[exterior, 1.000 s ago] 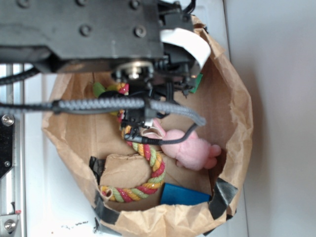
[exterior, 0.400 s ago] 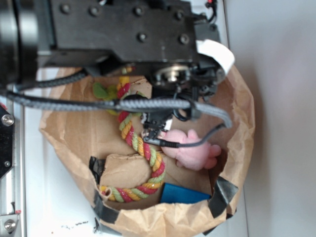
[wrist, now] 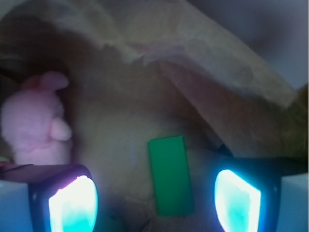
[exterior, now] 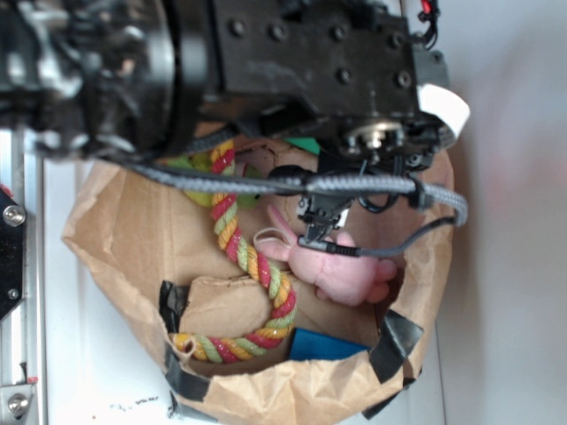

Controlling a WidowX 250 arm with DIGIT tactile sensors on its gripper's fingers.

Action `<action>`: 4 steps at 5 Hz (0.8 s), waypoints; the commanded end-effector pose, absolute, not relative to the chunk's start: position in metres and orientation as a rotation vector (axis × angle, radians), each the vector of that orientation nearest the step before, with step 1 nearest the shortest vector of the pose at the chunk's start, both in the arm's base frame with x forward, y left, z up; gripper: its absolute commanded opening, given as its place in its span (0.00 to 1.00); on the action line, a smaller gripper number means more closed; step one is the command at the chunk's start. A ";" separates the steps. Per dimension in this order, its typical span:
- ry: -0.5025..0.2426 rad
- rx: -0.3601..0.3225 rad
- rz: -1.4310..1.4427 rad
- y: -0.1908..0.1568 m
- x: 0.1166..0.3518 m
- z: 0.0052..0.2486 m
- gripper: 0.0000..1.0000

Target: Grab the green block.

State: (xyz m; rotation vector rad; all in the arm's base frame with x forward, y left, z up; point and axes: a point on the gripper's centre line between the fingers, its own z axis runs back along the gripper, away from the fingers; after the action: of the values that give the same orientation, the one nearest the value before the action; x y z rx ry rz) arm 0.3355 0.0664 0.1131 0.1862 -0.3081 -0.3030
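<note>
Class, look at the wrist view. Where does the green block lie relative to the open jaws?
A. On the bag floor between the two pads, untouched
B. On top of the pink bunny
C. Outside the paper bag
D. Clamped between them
A: the green block lies flat on the paper bag floor, centred between the spread jaws' glowing pads, clear of both.

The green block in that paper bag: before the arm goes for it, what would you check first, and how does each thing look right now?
1. Target in sight: ok. The green block lies flat on the bag's floor in the wrist view.
2. Gripper open: ok. Its two glowing fingers stand wide apart, holding nothing.
3. Block between the fingers: ok, roughly centred.
4. Block's long side running the way the fingers can close across it: ok.
5. Neighbours clear: ok. The pink bunny sits off to the side, apart from the block.
6. Paper bag wall clear of the finger nearest it: cannot tell; the folded paper hangs close.
</note>
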 end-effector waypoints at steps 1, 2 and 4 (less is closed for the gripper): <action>-0.351 0.240 -0.286 0.084 0.349 0.117 1.00; -0.348 0.242 -0.279 0.088 0.351 0.112 1.00; -0.341 0.206 -0.314 0.082 0.330 0.111 1.00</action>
State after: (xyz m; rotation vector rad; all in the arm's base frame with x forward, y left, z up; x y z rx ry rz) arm 0.3260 0.0684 0.0855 0.1630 -0.2752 -0.3364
